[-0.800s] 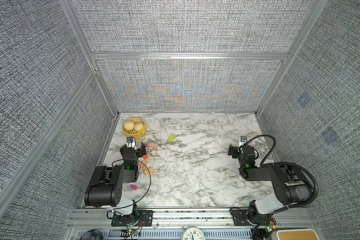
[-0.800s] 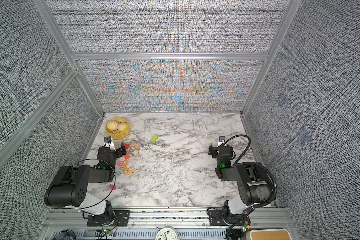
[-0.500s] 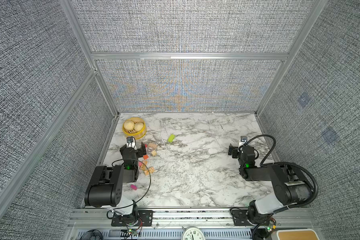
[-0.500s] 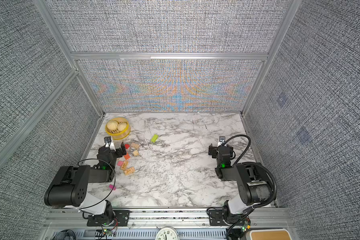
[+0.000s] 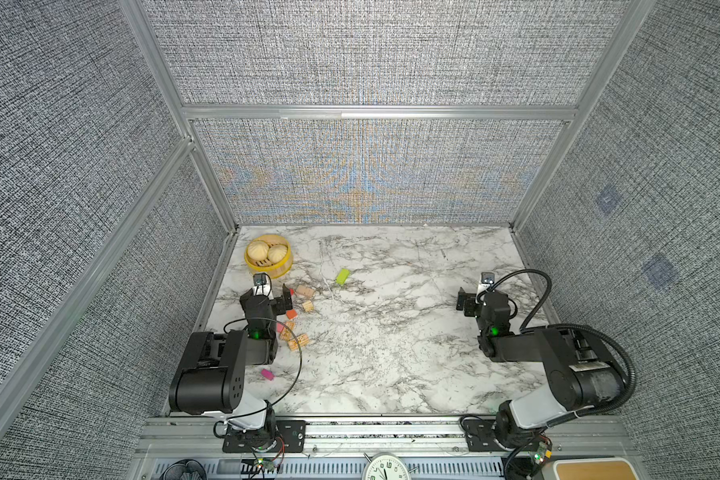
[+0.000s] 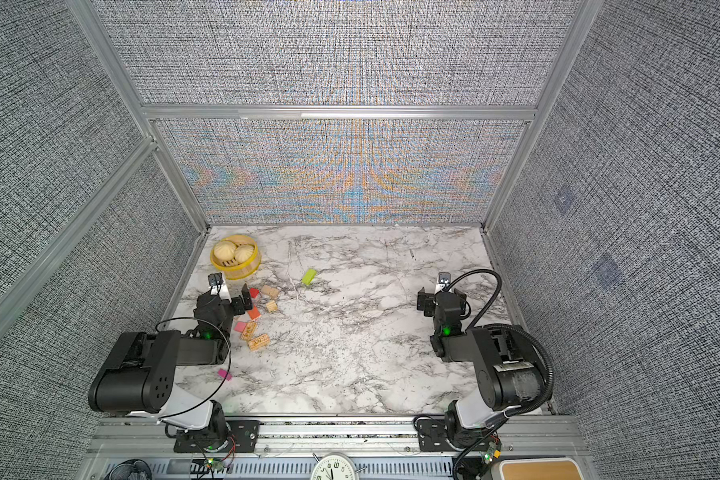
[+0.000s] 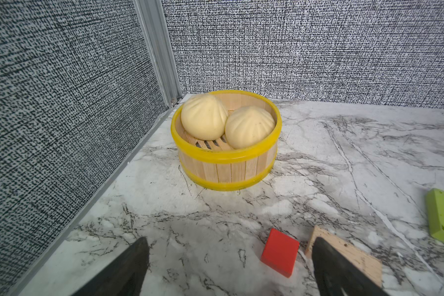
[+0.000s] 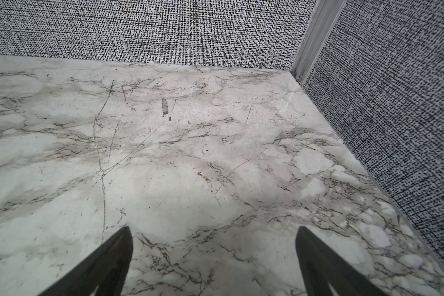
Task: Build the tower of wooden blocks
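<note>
**Wood blocks (image 5: pixel 298 342) lying loose on the counter (image 5: pixel 391 357); both grippers open**

In both top views the blocks lie scattered flat on the marble at the left side of the counter, beside the left arm. They are tan blocks and bars, some with printed marks, with an orange block (image 5: pixel 292 314) and a pink block (image 5: pixel 280 328) among them. A lime-green block (image 5: pixel 342 276) lies apart, toward the middle. A magenta block (image 5: pixel 267 375) lies nearest the front, and only the top views show it.

The left gripper (image 7: pixel 230 241) is spread wide and holds nothing. The red block (image 7: pixel 280 252) shows in the gap between its fingers, untouched, and one finger hides part of a tan block (image 7: pixel 344 252). This wrist view also shows the slatted floor of the yellow steamer (image 7: pixel 226 153) under two buns (image 7: pixel 204 116).

The right gripper (image 8: pixel 214 229) is also spread wide and empty, well apart from the blocks. Its wrist view takes in marble and a wall corner.

The numerals on the clock (image 5: pixel 385 467) and the marks on the tan bars are too small to read.
</note>
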Robot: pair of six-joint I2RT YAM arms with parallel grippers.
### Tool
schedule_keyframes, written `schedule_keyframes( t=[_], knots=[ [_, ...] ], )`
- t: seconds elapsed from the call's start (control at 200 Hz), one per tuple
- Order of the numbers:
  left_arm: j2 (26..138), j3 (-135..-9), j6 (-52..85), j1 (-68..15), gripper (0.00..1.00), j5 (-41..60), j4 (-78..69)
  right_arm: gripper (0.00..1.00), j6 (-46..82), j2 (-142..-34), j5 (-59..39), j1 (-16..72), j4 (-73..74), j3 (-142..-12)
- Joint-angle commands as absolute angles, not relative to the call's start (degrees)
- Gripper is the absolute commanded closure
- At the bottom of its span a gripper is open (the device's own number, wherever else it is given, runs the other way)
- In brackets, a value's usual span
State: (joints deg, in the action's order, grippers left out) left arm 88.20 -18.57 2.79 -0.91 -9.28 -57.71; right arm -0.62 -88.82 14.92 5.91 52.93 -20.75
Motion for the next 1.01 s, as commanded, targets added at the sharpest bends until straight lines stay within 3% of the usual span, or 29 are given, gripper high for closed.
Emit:
schedule_keyframes(
  t=[0.0, 0.45, 0.535, 0.69, 0.85, 1.001],
  knots=[
    [88.2, -18.9, 2.3, -0.8, 0.01, -9.5, -57.4, 0.01, -0.5, -88.8, 15.6, 6.0, 53.5, -20.9],
    [87.8, -19.1, 1.8, -0.9, 0.01, -10.2, -57.3, 0.01, 0.1, -86.1, 13.6, 4.8, 49.1, -22.0],
    [83.6, -21.2, 2.2, -0.9, 0.01, -11.2, -49.9, 0.01, 0.6, -79.6, 14.7, 5.4, 35.2, -26.4],
    [76.1, -36.0, 3.4, -0.9, 0.01, -11.3, -16.7, 0.01, 5.7, -72.0, 13.9, 5.4, 13.4, -34.6],
    [75.0, -49.0, -1.1, -1.1, 0.01, 2.3, 3.6, 0.05, 11.5, -71.0, 5.8, 5.4, 1.2, -40.6],
    [77.2, -58.8, -1.1, -4.5, 0.01, 7.2, 15.1, 0.10, 15.1, -74.0, -5.4, 5.4, -7.5, -47.0]
  ],
)
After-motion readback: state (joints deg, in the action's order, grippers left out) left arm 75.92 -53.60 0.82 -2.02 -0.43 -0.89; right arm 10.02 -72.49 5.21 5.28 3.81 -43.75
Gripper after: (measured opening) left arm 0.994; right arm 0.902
